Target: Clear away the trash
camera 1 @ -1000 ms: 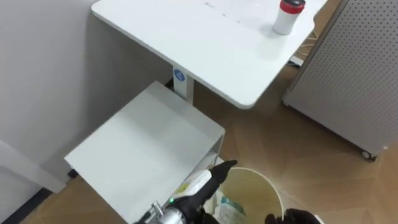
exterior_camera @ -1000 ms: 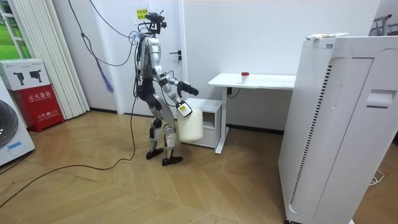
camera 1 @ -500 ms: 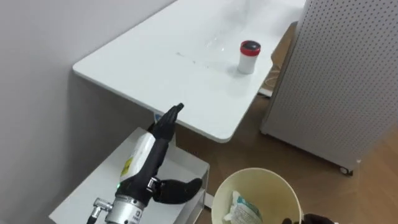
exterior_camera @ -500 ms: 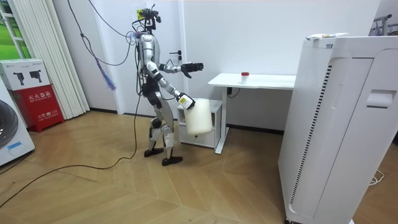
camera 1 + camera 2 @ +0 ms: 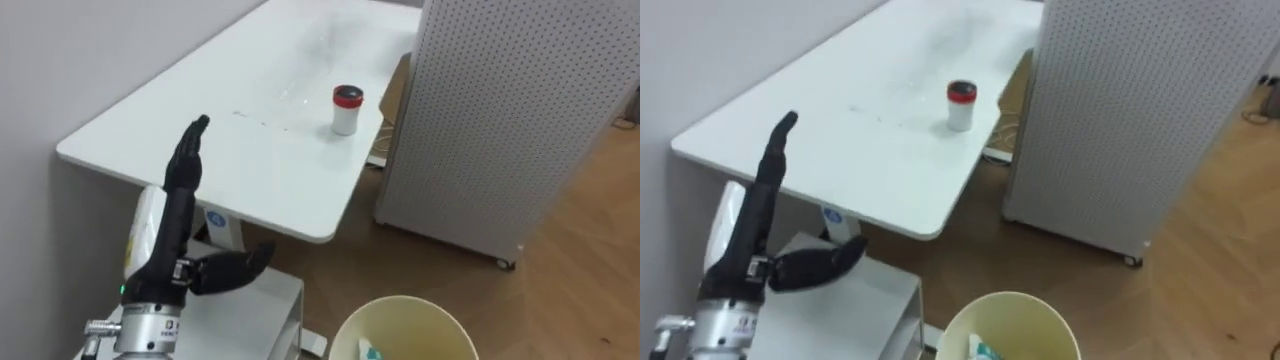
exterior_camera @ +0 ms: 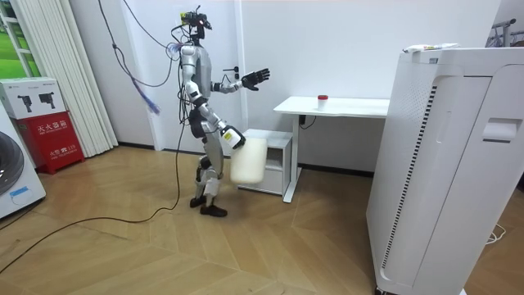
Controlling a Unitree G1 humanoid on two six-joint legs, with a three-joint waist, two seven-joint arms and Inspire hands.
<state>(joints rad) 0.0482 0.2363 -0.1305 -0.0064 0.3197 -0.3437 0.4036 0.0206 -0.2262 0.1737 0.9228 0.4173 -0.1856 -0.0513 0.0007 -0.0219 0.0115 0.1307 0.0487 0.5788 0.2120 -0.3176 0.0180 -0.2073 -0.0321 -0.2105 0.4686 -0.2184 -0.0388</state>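
Moved: left hand has been lifted from low beside the bin to shoulder height towards the table; the eye views have shifted as well, so the can is now seen nearer the middle.
Left hand: released, fingers straight and pointing up and away, thumb spread out to the side; nothing is held. It is seen in front of the table's near edge, well apart from the can.
Right hand: seen in the room view at the bin's top; its fingers cannot be made out.
Can: white with a red lid, upright on the table's far half, untouched, close to the edge next to the panel.
Bin: pale yellow, round, open; held at the robot's hip in the room view, at the bottom edge of the eye views.
Wrapper: white and green, lying inside the bin.
Cabinet: low, white, under the table's near end, below the left hand.
Panel: grey, perforated, standing on the wood floor just beside the table.
Robot: standing upright at the table's end, by the cabinet.
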